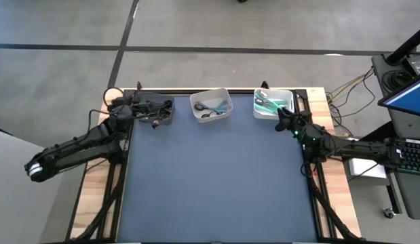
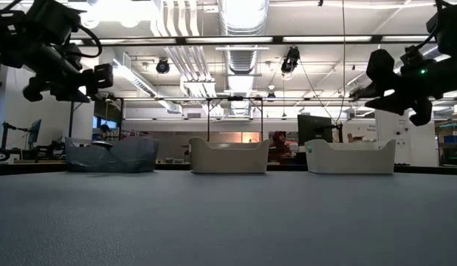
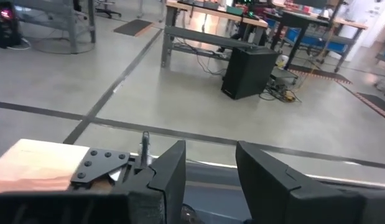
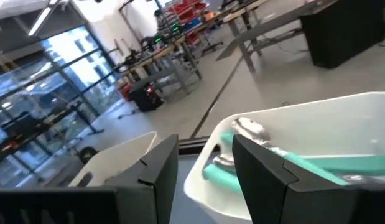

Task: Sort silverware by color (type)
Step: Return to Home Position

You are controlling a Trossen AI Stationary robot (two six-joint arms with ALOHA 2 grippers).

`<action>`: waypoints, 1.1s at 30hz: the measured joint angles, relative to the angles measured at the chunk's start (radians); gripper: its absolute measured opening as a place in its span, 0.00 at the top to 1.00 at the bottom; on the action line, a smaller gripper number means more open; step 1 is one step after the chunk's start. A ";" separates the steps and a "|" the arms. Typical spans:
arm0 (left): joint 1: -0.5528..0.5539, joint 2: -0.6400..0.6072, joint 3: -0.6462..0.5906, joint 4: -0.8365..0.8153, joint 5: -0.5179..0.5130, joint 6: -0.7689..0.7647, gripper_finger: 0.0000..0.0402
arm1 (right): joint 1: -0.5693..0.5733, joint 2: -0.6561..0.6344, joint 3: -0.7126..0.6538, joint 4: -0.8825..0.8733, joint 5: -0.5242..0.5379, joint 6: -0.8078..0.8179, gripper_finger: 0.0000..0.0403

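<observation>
I'd have both arms rise straight up before swinging home, since the left jaws hang parted and empty over the dark bin [image 2: 110, 155] and the right jaws, parted and empty too, have the teal-handled silverware [image 4: 316, 167] in the white bin [image 2: 351, 157] just ahead and below.

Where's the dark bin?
In the low view, the dark grey bin stands at the far edge of the table, on the left, with a white bin just right of it.

High cam: straight down, whole table [image 1: 216, 183]. Low cam: table-level, looking across. Wrist cams: close behind my left claw [image 3: 209, 168], right claw [image 4: 204, 162]. White bin [image 4: 341, 118] ahead of right claw: shared with high, low.
</observation>
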 joint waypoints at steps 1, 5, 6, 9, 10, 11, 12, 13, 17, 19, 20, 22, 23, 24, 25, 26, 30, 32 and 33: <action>0.000 0.001 0.000 0.000 0.013 0.000 0.69 | 0.000 0.000 0.000 -0.002 0.018 0.000 0.64; 0.000 0.001 0.000 0.026 0.083 -0.002 0.69 | 0.001 0.000 0.000 -0.039 -0.005 0.002 0.64; 0.000 0.001 0.000 0.046 0.110 -0.004 0.69 | 0.000 0.002 0.000 -0.044 -0.022 0.007 0.64; 0.000 0.003 0.000 0.105 0.229 -0.022 0.69 | 0.001 0.006 0.000 -0.050 -0.043 0.019 0.64; 0.000 0.004 0.000 0.126 0.283 -0.022 0.69 | 0.000 0.006 0.000 -0.049 -0.043 0.019 0.64; 0.000 0.006 0.000 0.143 0.334 -0.019 0.69 | 0.000 0.005 0.000 -0.049 -0.043 0.019 0.64; -0.001 0.009 0.000 0.159 0.382 -0.016 0.69 | 0.001 0.005 0.000 -0.049 -0.043 0.019 0.64; -0.001 0.014 0.000 0.171 0.428 -0.017 0.69 | 0.001 0.005 0.000 -0.049 -0.043 0.019 0.64; -0.001 0.044 0.001 0.183 0.538 -0.016 0.69 | 0.000 0.006 0.000 -0.049 -0.043 0.019 0.64; -0.002 0.070 0.001 0.186 0.569 -0.016 0.69 | 0.001 0.006 -0.001 -0.049 -0.043 0.019 0.64; -0.002 0.085 0.001 0.192 0.579 -0.016 0.69 | 0.001 0.006 -0.001 -0.049 -0.043 0.019 0.64; -0.002 0.117 0.001 0.218 0.584 -0.015 0.69 | 0.001 0.006 -0.001 -0.049 -0.043 0.019 0.64; -0.002 0.133 0.001 0.233 0.585 -0.015 0.69 | 0.000 0.006 -0.001 -0.049 -0.043 0.019 0.64; -0.001 0.151 0.001 0.256 0.585 -0.014 0.69 | 0.000 0.006 -0.001 -0.049 -0.043 0.019 0.64; -0.001 0.166 0.001 0.282 0.584 -0.014 0.69 | 0.001 0.006 -0.001 -0.049 -0.043 0.019 0.64; -0.001 0.181 0.001 0.306 0.584 -0.014 0.69 | 0.001 0.006 -0.001 -0.049 -0.043 0.019 0.64; -0.002 0.219 0.000 0.377 0.585 -0.014 0.69 | 0.000 0.006 -0.001 -0.049 -0.043 0.019 0.64; -0.002 0.181 -0.016 0.367 0.585 -0.013 0.69 | 0.000 0.006 -0.001 -0.049 -0.043 0.019 0.64; -0.002 0.153 -0.026 0.365 0.585 -0.006 0.69 | 0.000 0.006 -0.001 -0.049 -0.043 0.019 0.64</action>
